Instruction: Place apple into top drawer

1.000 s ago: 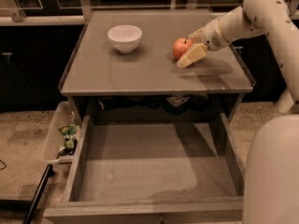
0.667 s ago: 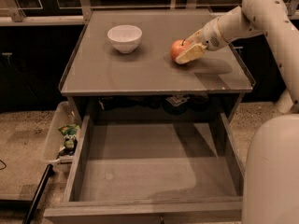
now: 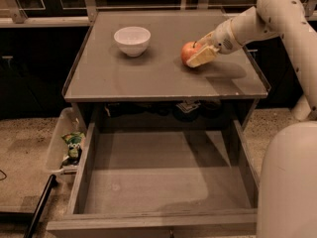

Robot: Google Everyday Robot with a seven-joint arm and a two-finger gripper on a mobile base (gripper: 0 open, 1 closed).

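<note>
The red-orange apple (image 3: 188, 52) sits on the grey cabinet top (image 3: 148, 78), right of centre. My gripper (image 3: 196, 52) reaches in from the right at the apple's right side. Its pale fingers (image 3: 202, 58) are closing, one in front of the apple and one behind, and the apple rests on the surface between them. The top drawer (image 3: 163, 170) is pulled fully out below the cabinet top. Its flat grey bottom is bare, and its thick front panel (image 3: 158, 225) is nearest the camera.
A white bowl (image 3: 132, 39) stands on the cabinet top, left of the apple. A clear plastic bin (image 3: 58, 143) with packets (image 3: 74, 144) stands on the floor left of the drawer. My white arm and base (image 3: 290, 182) fill the right side.
My gripper has hardly moved, but its fingers are now closing at the apple's right side. The apple, bowl and drawer have not moved.
</note>
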